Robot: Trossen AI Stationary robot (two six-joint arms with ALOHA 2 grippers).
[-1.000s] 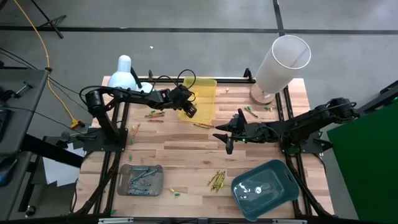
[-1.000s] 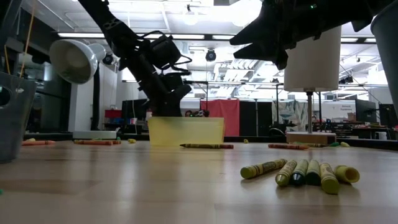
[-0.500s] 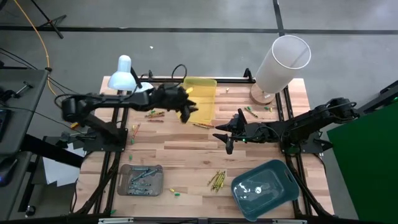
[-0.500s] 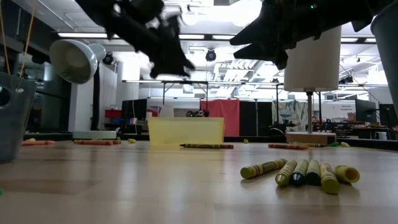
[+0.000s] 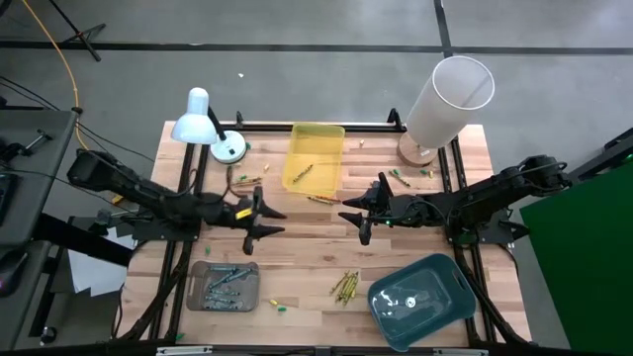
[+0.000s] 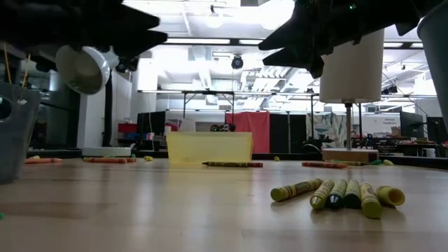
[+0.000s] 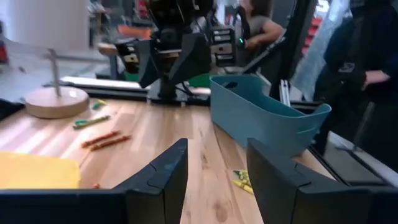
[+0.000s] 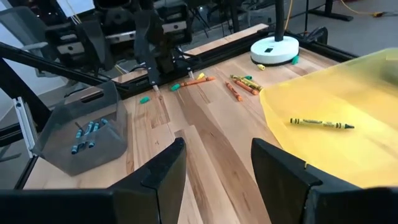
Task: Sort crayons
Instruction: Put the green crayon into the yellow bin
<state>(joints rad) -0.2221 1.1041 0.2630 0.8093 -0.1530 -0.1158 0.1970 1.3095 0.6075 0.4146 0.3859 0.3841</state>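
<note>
nearest to me in the low view is a cluster of yellow-olive crayons [image 6: 339, 193] lying side by side on the wooden table [image 5: 316, 237], with one darker one among them. from above that same bunch sits near the front edge, between the grey tray [image 5: 225, 286] and the teal tray [image 5: 423, 298]. the grey tray holds several blue crayons [image 5: 223, 283] (the right wrist view shows them well), and a couple of small green bits [image 5: 278, 306] lie on the wood just beside it.

in the middle of the table i have both arms hanging over bare wood. the left gripper [image 5: 265, 217] has its fingers spread apart with nothing between them; its wrist view shows table in the gap, with some yellow-green crayons and part of the teal tray beyond. the right gripper [image 5: 354, 216] faces it from the other side, well apart from it, fingers likewise spread and holding nothing.

a little beyond the grippers a dark crayon [image 5: 321, 199] lies on the wood just beside the yellow tray [image 5: 315, 156]. inside that tray there is a single yellow-olive crayon [image 5: 302, 173], lying at a slant. to the tray's left some red-orange crayons [image 5: 244, 181] are scattered near the base of the white desk lamp [image 5: 203, 121]. at the far right corner a few green crayons [image 5: 401, 179] rest near the round wooden foot of the tall white cylinder [image 5: 448, 99].
</note>
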